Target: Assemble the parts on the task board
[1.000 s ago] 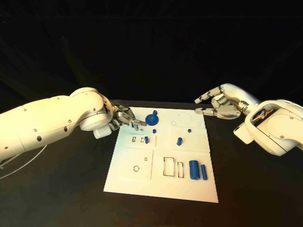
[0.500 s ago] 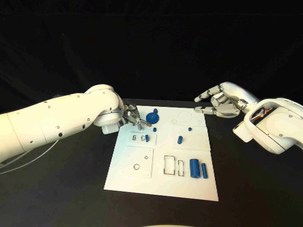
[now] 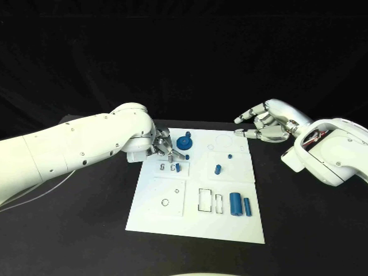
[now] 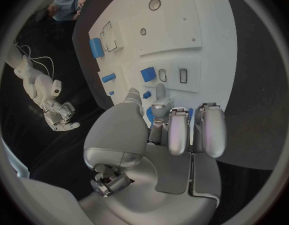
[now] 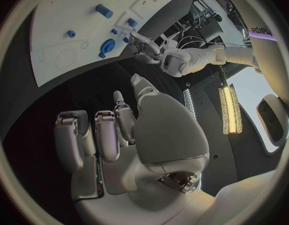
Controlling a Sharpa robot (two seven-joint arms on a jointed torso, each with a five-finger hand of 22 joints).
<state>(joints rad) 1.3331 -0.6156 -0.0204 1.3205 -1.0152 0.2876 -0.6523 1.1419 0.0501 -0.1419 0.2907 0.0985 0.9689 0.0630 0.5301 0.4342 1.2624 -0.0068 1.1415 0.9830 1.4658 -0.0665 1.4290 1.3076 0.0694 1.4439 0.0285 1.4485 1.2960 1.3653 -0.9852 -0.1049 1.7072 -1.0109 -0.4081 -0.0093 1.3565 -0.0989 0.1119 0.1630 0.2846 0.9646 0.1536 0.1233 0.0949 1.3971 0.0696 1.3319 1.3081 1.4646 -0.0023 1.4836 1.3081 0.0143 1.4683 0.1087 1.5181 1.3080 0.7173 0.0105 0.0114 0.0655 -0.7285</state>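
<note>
Silver fingers (image 3: 169, 147) of the left hand (image 3: 161, 144) are curled downward at the far left corner of the task board (image 3: 169, 215), their tips close beside the round blue part (image 3: 184, 142). Whether they touch or hold it I cannot tell; the wrist view shows blue between the fingertips. That placement looks like preparation to pick a small blue part by the slots. The right hand (image 3: 265, 127) hovers off the board's far right corner, fingers half bent and apart, holding nothing (a waiting posture, I judge, keeping clear of the work).

Outward from there, small blue parts sit mid-board: a short one (image 3: 177, 168) by the slots and a peg (image 3: 218, 169) to its right. Two longer blue bars (image 3: 238, 206) lie side by side near the board's near right edge, beside empty rectangular outlines. The board rests on the black surface (image 3: 60, 236).

Compared with a second ago, the left arm has swung inward, its bulky forearm now nearer the board, while the hand has moved lower and a little toward the slots. The right hand has hardly shifted, and the parts lie as they did.
</note>
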